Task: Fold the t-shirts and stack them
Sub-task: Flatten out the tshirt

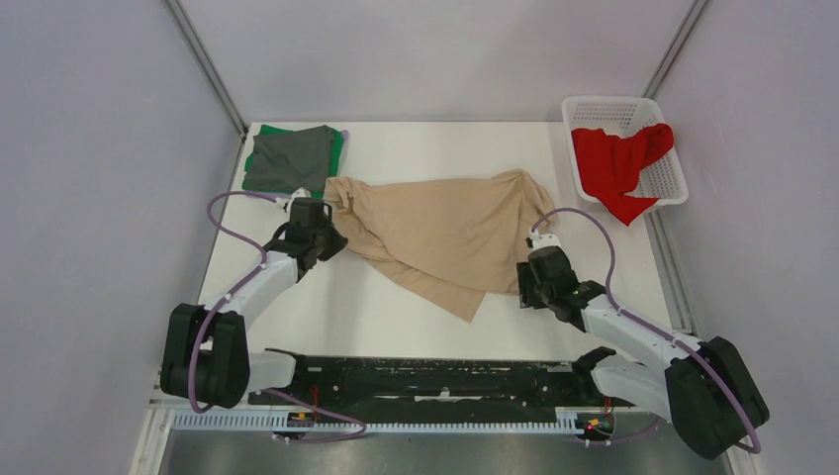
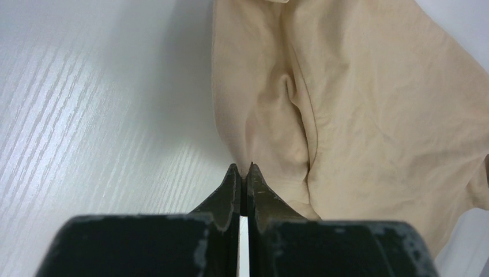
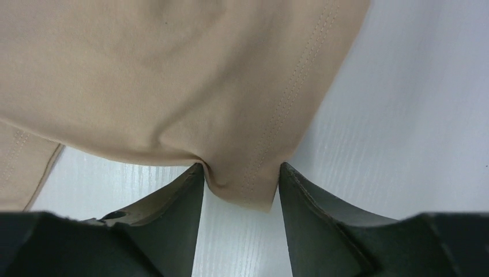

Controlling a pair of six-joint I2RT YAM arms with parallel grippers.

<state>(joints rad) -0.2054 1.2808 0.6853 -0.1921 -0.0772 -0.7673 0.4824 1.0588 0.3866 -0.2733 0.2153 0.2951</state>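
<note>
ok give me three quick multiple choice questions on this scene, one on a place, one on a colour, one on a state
1. Where is the red t-shirt?
A) in the white basket
B) draped over an arm
C) hung on the back wall

2. What colour is the top t-shirt of the folded stack?
A) green
B) dark grey
C) red

3. How is the right gripper?
A) shut and empty
B) shut on the red t-shirt
C) open, the beige t-shirt hem between its fingers

Answers:
1 A, red cloth fills the basket and drapes over its rim.
2 B, green only peeks out beneath the grey.
3 C, the right wrist view shows the fingers apart around the hem.
</note>
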